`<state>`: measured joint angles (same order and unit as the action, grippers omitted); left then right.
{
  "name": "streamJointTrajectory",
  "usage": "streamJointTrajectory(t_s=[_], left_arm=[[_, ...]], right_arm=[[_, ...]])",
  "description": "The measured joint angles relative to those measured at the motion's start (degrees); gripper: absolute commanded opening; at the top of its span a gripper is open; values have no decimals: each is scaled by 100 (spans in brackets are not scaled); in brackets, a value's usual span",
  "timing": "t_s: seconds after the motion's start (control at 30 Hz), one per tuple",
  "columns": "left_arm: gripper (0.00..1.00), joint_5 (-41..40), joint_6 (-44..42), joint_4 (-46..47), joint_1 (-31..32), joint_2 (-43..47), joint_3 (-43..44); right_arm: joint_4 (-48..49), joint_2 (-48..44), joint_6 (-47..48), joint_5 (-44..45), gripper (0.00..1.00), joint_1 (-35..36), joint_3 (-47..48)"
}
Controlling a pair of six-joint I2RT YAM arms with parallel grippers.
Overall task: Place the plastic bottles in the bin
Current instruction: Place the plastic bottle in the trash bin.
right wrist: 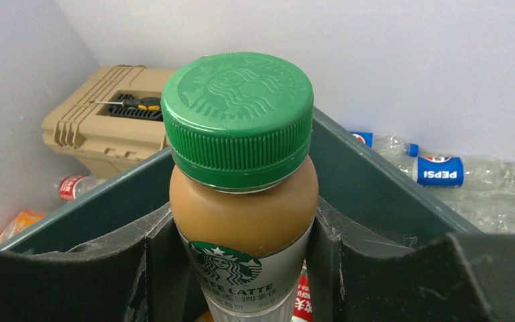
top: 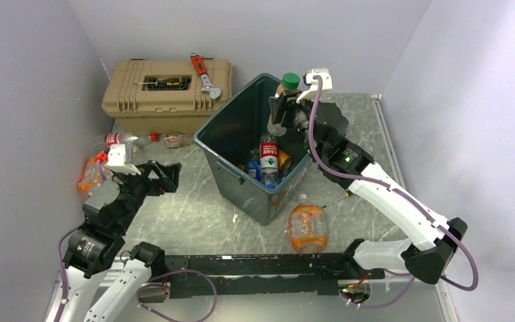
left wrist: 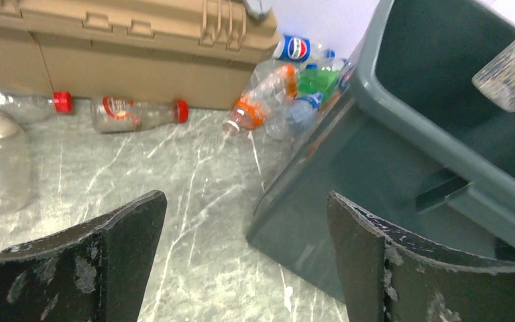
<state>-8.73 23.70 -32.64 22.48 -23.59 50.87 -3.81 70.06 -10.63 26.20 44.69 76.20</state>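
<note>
The right gripper [top: 283, 113] is clamped on the body of a Starbucks latte bottle [right wrist: 241, 201], green-capped and upright above the bin [top: 241, 191], near its far corner. If the brown is liquid, it will be heavier and stiffer than the empties, and the smooth label may slip. The left gripper [left wrist: 245, 221] hangs spread wide over the tabletop [left wrist: 174, 181]. 2 red-capped bottles [left wrist: 137, 113] lie by the tan toolbox [left wrist: 127, 60]. They look light and crushable, best pinched mid-body. The bin's wall crowds that gripper's right side.

My left arm is raised and bent forward, left gripper [left wrist: 245, 201] spread wide, holding nothing. My right arm stretches forward and up, right gripper [top: 282, 111] clamped around a green-capped bottle [right wrist: 241, 194].
</note>
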Motion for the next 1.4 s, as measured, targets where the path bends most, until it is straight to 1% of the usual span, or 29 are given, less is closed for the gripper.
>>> streamJointTrajectory(t_s=[0.17, 0.3, 0.33, 0.4, 0.47, 0.53, 0.73, 0.9, 1.13, 1.3, 1.4], left_arm=[[95, 133, -13, 52, 0, 236, -446], [94, 149, -46, 162, 0, 424, -588], [94, 149, -48, 195, 0, 426, -588], [94, 149, -50, 212, 0, 424, -588], [94, 149, -50, 201, 0, 417, -588], [94, 153, -50, 195, -2, 404, -588], [94, 184, -46, 192, -20, 382, -588], [94, 210, -44, 195, -70, 345, -588], [94, 354, -31, 203, -168, 229, -588], [95, 295, 129, 221, -184, 17, -540], [95, 225, 210, 155, -184, -420, -166]], right_arm=[[-74, 46, -144, -114, 0, -39, -57], [-232, 114, -238, -127, 0, -79, -52], [-275, 133, -254, -127, 4, -83, -52], [-380, 192, -304, -129, 24, -98, -52], [-466, 251, -339, -140, 53, -105, -46], [-568, 295, -374, -186, 67, -105, -39], [-820, 313, -461, -256, 81, -111, 155], [-957, 111, -479, -254, 99, -111, 302], [-1397, -503, -487, -254, 100, -111, 756], [-1606, -1499, -385, -46, 100, -111, 769], [-1676, -2074, -284, 295, 100, -111, 758]])
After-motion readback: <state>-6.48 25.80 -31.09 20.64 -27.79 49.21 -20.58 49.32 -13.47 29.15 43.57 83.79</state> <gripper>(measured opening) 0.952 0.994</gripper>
